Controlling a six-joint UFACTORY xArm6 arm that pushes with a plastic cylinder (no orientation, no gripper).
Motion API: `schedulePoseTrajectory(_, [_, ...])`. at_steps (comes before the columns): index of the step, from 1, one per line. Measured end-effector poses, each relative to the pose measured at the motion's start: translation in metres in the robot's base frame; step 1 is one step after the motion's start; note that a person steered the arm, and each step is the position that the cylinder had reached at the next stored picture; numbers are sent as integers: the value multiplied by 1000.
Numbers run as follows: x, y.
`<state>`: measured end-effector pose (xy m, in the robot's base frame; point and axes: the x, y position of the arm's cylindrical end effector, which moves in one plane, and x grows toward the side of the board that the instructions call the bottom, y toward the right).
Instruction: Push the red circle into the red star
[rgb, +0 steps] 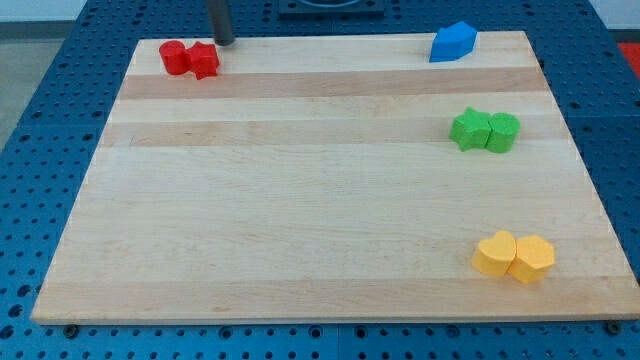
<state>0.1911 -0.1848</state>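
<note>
The red circle (174, 57) and the red star (203, 60) sit touching each other at the top left corner of the wooden board (300, 200), circle on the view's left, star on the right. My tip (224, 41) is at the board's top edge, just up and to the right of the red star, close to it but apart.
A blue block (453, 42) lies at the top right. A green star (470, 129) touches a green circle (503, 131) at the right. A yellow block (495, 253) touches a yellow hexagon (532, 259) at the bottom right. The board lies on a blue pegboard.
</note>
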Motion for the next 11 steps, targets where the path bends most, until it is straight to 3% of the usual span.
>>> schedulePoseTrajectory(3, [13, -73])
schedulePoseTrajectory(8, [83, -68])
schedulePoseTrajectory(11, [80, -61])
